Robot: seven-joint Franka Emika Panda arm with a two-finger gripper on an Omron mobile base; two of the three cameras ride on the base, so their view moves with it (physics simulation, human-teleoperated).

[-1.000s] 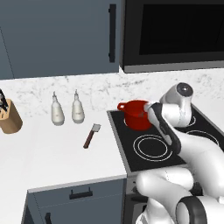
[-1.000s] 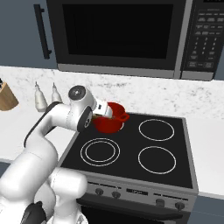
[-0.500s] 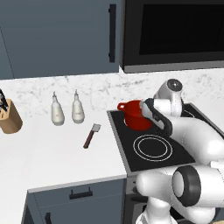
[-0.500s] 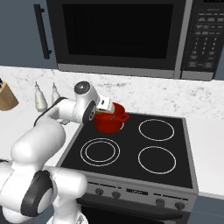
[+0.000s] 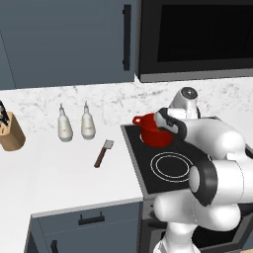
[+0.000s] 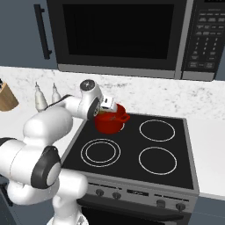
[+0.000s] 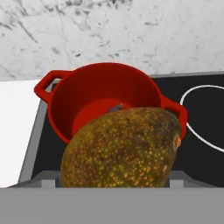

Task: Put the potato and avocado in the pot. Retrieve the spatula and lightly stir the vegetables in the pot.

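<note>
Two bottles (image 5: 75, 123) stand behind and to the left of the counter's spatula (image 5: 103, 152); the gripper (image 7: 114, 183) clasps the potato (image 7: 121, 148) above the pot (image 7: 83, 98).

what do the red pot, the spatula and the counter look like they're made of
Pot: glossy, uniform red inside and out, so it looks like enamelled metal, though this is rendered. Spatula: dark reddish-brown handle that could be wood or plastic, and a flat light-grey blade, perhaps metal. Counter: smooth matte white, probably stone or laminate; the backsplash shows grey marble-like veining.
</note>
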